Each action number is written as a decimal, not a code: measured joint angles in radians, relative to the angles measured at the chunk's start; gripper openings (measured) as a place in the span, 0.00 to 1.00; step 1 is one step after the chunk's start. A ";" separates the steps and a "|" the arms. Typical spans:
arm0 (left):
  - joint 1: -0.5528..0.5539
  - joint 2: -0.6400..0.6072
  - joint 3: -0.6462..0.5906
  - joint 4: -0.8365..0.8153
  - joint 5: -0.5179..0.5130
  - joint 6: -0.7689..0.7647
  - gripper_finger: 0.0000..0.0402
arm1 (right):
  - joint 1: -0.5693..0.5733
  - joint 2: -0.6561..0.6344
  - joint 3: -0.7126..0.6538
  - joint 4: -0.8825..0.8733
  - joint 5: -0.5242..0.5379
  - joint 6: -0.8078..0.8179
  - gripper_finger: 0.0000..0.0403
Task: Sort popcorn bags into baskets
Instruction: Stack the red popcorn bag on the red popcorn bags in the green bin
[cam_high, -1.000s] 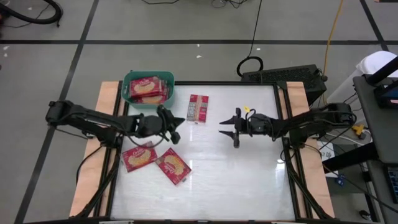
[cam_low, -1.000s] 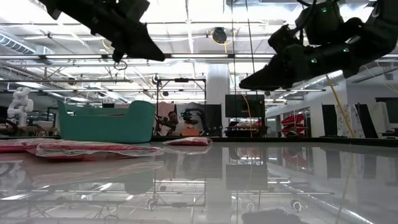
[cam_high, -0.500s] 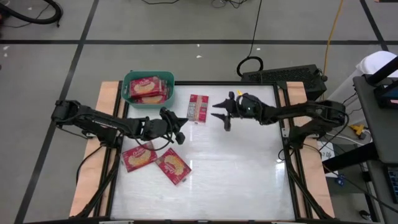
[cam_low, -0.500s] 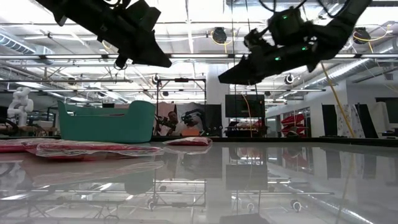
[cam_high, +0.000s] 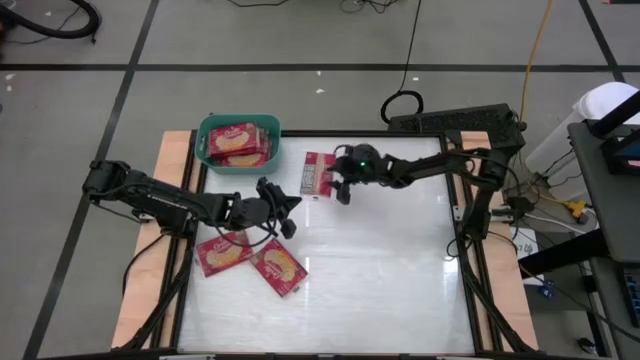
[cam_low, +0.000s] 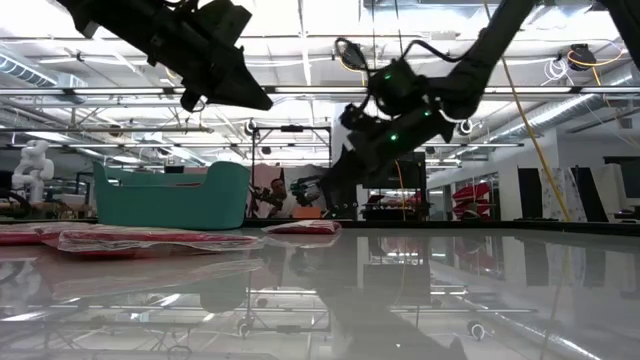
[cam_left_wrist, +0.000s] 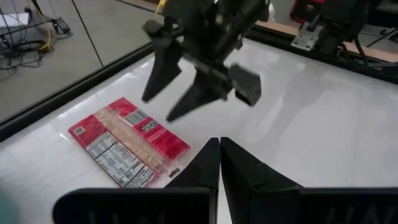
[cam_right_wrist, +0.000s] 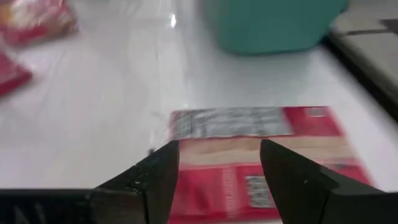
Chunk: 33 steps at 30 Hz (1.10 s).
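Note:
One popcorn bag (cam_high: 318, 173) lies flat near the table's far edge, grey-white print up; it also shows in the left wrist view (cam_left_wrist: 127, 143) and the right wrist view (cam_right_wrist: 255, 140). My right gripper (cam_high: 337, 188) is open and hovers just right of and above this bag (cam_low: 300, 228), fingers pointing at it. My left gripper (cam_high: 288, 212) is shut and held in the air (cam_low: 262, 100) near the table's middle. Two more bags (cam_high: 223, 250) (cam_high: 278, 267) lie picture-side up near the left edge. The teal basket (cam_high: 207, 135) at the far left corner holds several bags.
The basket (cam_right_wrist: 273, 25) stands just beyond the print-side-up bag as the right wrist sees it. The white tabletop (cam_high: 390, 270) to the right and near side is bare. A black frame (cam_high: 460, 230) borders the table; a dark box (cam_high: 455, 122) sits past the far edge.
My right gripper has swung from the table's right middle toward the far left and down, staying open, and now hangs close over the print-side-up bag. No bag has moved.

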 joint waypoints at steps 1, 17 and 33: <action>-0.003 0.000 0.000 -0.006 0.000 0.000 0.05 | 0.014 0.012 0.016 -0.021 0.000 -0.013 0.54; -0.037 0.000 0.000 -0.050 0.001 0.004 0.05 | 0.111 0.091 0.029 -0.042 0.080 -0.141 0.55; -0.069 0.000 0.000 -0.062 0.001 -0.003 0.05 | 0.124 0.162 0.030 -0.041 0.165 -0.066 0.21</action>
